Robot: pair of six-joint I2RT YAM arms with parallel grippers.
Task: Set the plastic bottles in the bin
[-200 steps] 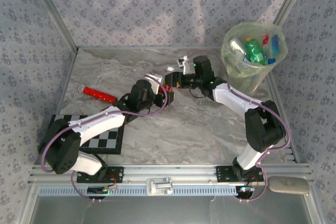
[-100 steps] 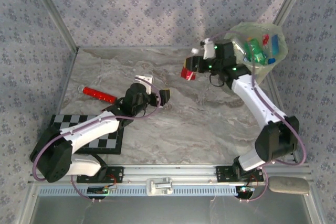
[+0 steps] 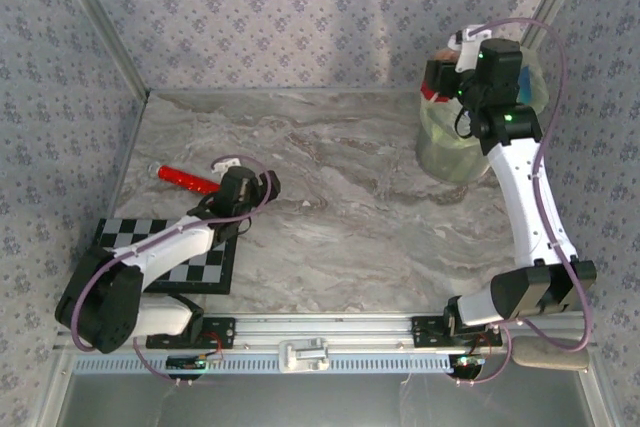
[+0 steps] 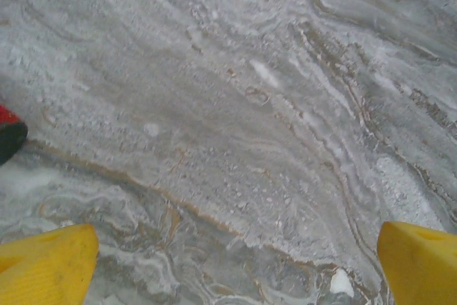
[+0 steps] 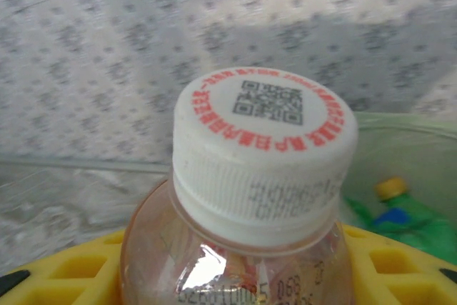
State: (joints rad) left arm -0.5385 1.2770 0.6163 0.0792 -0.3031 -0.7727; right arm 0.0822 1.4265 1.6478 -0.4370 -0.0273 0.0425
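Top external, upper right: my right gripper (image 3: 442,82) clamps a white-capped bottle (image 3: 428,94) over the bin's (image 3: 448,152) left rim, its mouth just to the right. My left gripper (image 3: 262,185) gapes empty at mid-left. A red bottle (image 3: 188,179) lies on the tabletop (image 3: 350,207) just left of it, long axis running left to right.

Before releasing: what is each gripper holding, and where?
Right gripper: white-capped bottle, gripped on its body below the cap. Left gripper: nothing, open.

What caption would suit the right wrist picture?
Right hand holds a white-capped bottle at the green-lined bin.
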